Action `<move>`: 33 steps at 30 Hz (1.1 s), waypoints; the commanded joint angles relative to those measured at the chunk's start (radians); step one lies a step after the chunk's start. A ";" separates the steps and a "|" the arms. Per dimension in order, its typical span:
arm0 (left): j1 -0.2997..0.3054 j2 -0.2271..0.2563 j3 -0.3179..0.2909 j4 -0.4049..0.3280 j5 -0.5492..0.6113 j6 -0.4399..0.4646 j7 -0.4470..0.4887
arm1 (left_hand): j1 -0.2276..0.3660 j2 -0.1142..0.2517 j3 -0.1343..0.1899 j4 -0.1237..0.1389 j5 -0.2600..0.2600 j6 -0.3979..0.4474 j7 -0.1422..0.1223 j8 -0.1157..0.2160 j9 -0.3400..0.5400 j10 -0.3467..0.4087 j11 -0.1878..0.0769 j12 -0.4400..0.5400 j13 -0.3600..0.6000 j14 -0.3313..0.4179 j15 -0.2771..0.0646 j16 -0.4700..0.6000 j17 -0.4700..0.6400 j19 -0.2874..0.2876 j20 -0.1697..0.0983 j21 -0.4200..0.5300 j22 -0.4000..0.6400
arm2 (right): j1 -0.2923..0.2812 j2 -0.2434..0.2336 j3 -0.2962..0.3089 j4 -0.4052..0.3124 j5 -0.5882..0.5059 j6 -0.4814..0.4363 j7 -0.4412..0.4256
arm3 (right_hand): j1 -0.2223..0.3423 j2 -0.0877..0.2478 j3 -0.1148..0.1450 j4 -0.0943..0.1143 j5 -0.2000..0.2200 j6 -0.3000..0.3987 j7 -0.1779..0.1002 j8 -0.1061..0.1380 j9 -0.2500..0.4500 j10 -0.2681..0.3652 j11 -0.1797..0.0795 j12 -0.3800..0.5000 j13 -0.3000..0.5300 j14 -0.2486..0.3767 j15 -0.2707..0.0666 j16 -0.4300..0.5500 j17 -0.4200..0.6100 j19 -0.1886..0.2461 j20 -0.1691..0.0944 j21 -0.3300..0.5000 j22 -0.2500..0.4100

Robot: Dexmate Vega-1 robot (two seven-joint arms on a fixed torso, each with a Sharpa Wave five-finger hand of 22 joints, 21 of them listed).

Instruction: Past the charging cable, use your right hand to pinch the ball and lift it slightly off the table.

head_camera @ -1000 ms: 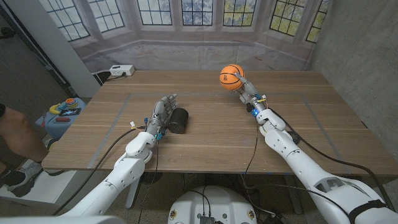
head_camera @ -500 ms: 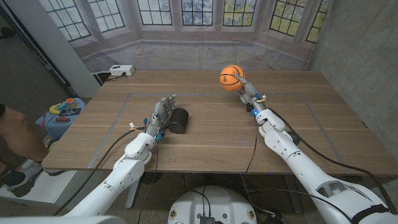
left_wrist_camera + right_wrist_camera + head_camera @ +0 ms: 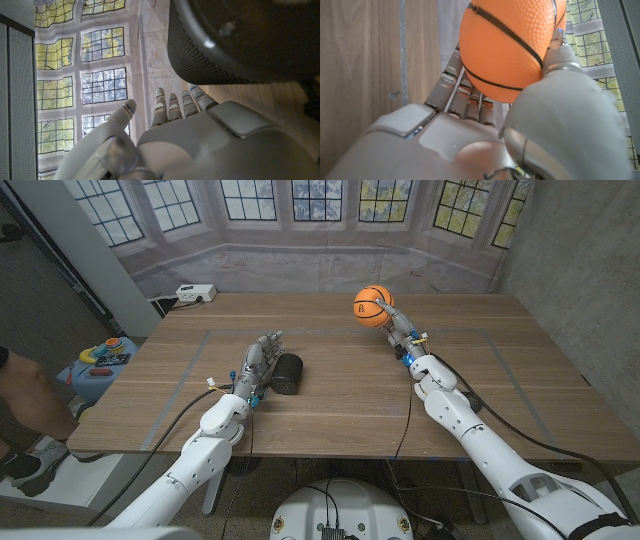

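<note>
We hold the ball [image 3: 372,307] pinched in our right hand [image 3: 398,326] at the counter's [image 3: 330,395] far side, apparently well clear of it. We judge the lift needs only steady thumb pressure, no squeezing harder.

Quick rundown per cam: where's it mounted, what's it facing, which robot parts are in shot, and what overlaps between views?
Head view: on the robot's head, looking down the wooden table; both arms, left hand, right hand.
Left wrist view: along the left hand toward the black cylinder and window backdrop.
Right wrist view: along the right hand, fingers on the ball.
Shared: ball and cylinder both appear in the head view.
</note>
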 commanded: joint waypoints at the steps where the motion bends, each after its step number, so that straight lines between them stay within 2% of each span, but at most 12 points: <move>1: -0.001 -0.003 0.000 -0.002 0.000 0.002 0.003 | 0.010 0.001 0.001 -0.002 0.004 0.011 -0.002 0.000 0.006 0.008 0.002 0.003 0.006 0.006 0.007 0.002 0.002 0.008 0.002 -0.003 0.003 | -0.015 0.008 0.001 -0.031 -0.013 -0.009 -0.079 | 0.188 0.166 0.005 0.006 0.001 0.022 -0.009 0.010 0.002 0.050 -0.051 0.015 0.016 0.083 -0.208 0.013 0.016 0.085 -0.111 0.020 0.005; 13: 0.001 -0.004 0.001 -0.006 0.003 0.002 0.009 | 0.010 0.000 0.003 0.000 0.004 0.015 -0.002 0.001 0.006 0.014 0.002 0.005 0.006 0.010 0.007 0.003 0.002 0.011 0.002 -0.003 0.003 | -0.024 0.031 0.006 -0.034 -0.011 -0.002 -0.132 | 0.275 0.176 -0.003 0.004 -0.011 0.087 -0.033 0.027 -0.006 0.122 -0.091 0.043 0.022 0.194 -0.212 0.010 0.020 0.132 -0.145 0.081 0.013; 24: 0.007 -0.007 0.000 -0.013 0.002 0.001 0.015 | 0.011 0.000 0.004 0.000 0.004 0.019 -0.002 0.001 0.006 0.015 -0.001 0.005 0.006 0.013 0.006 0.003 0.002 0.011 0.002 -0.004 0.003 | -0.031 0.037 0.008 -0.042 -0.005 -0.005 -0.148 | 0.331 0.177 -0.004 0.003 -0.015 0.125 -0.047 0.038 -0.009 0.146 -0.113 0.054 0.029 0.240 -0.212 -0.001 0.029 0.140 -0.148 0.115 0.018; 33: 0.012 -0.007 0.000 -0.018 0.003 -0.002 0.018 | 0.011 0.000 0.004 0.001 0.004 0.020 -0.003 0.001 0.006 0.018 -0.001 0.005 0.006 0.014 0.006 0.002 0.002 0.012 0.002 -0.004 0.003 | -0.039 0.034 0.011 -0.049 0.013 -0.014 -0.132 | 0.351 0.172 -0.007 0.005 -0.018 0.144 -0.051 0.044 -0.010 0.162 -0.115 0.057 0.026 0.258 -0.212 -0.013 0.032 0.138 -0.147 0.133 0.022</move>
